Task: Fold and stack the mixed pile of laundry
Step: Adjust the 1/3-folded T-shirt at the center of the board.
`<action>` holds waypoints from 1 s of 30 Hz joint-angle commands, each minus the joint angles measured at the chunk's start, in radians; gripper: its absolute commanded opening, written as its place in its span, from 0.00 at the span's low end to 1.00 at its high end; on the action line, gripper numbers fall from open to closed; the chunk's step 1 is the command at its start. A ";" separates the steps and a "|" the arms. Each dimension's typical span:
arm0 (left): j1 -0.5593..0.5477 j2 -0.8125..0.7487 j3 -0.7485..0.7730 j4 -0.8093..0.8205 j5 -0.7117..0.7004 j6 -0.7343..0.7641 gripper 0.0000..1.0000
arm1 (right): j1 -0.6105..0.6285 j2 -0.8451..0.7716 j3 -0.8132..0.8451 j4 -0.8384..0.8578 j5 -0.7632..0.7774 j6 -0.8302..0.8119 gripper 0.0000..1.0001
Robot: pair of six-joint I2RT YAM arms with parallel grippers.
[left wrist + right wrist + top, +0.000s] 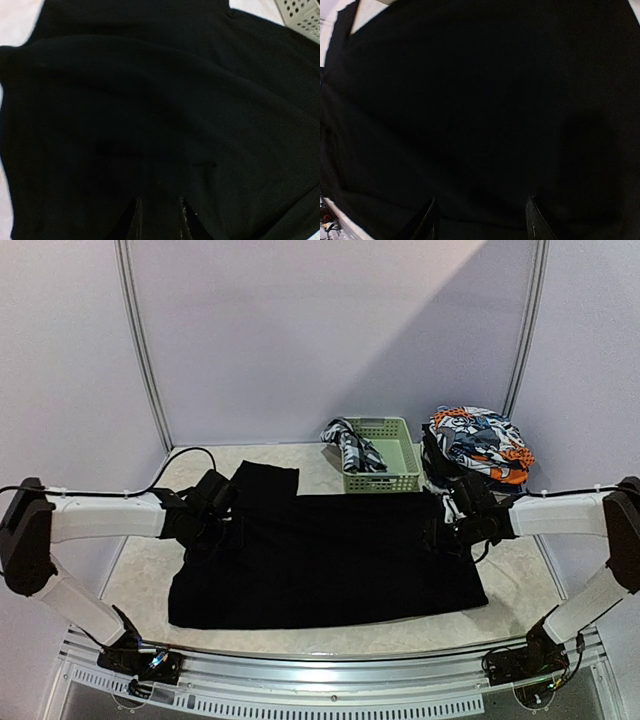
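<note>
Sitting behind the black cloth (330,560): basket (400,483), printed garments (480,440).

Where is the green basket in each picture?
Top external: the green basket sits far back, right of centre, just behind the black cloth.
Left wrist: only its slotted corner shows, top right.
Right wrist: not in it.
Shared landmark: the black cloth, seen in all three.

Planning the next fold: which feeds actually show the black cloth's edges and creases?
Top view: even light, black cloth outline crisp on the pale table, creases lost. Left wrist: dim, folds faintly readable, basket corner blown out. Right wrist: almost solid black, fingers barely distinguishable.
</note>
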 commanded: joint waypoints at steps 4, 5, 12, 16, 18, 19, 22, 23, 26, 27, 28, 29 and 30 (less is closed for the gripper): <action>-0.009 0.167 0.023 0.177 0.092 0.074 0.23 | 0.008 0.146 0.040 0.009 0.072 -0.028 0.59; -0.009 0.180 0.019 0.186 0.093 0.076 0.23 | 0.007 0.157 0.033 0.007 0.077 -0.022 0.59; -0.016 0.245 -0.011 0.212 0.107 0.069 0.21 | 0.010 0.148 -0.069 0.022 0.098 0.023 0.59; -0.031 0.237 -0.069 0.223 0.098 0.037 0.20 | 0.022 0.108 -0.137 0.008 0.121 0.056 0.59; -0.049 0.223 -0.098 0.221 0.091 0.018 0.20 | 0.035 0.061 -0.170 -0.013 0.146 0.083 0.58; -0.064 0.214 -0.112 0.215 0.083 0.007 0.20 | 0.044 0.044 -0.185 -0.024 0.176 0.093 0.58; -0.112 0.193 -0.143 0.182 0.048 -0.031 0.19 | 0.071 -0.027 -0.236 -0.050 0.218 0.134 0.58; -0.129 0.184 -0.151 0.162 0.034 -0.048 0.19 | 0.079 -0.046 -0.253 -0.053 0.222 0.145 0.58; -0.182 0.143 -0.175 0.104 -0.005 -0.106 0.19 | 0.103 -0.123 -0.307 -0.067 0.237 0.192 0.58; -0.199 0.123 -0.180 0.077 -0.016 -0.124 0.19 | 0.111 -0.157 -0.321 -0.075 0.241 0.207 0.58; -0.217 0.100 -0.185 0.053 -0.029 -0.142 0.19 | 0.120 -0.176 -0.335 -0.083 0.247 0.217 0.58; -0.235 0.077 -0.191 0.032 -0.042 -0.158 0.19 | 0.126 -0.202 -0.345 -0.093 0.252 0.232 0.58; -0.259 0.051 -0.196 0.015 -0.052 -0.172 0.19 | 0.135 -0.222 -0.352 -0.104 0.257 0.241 0.58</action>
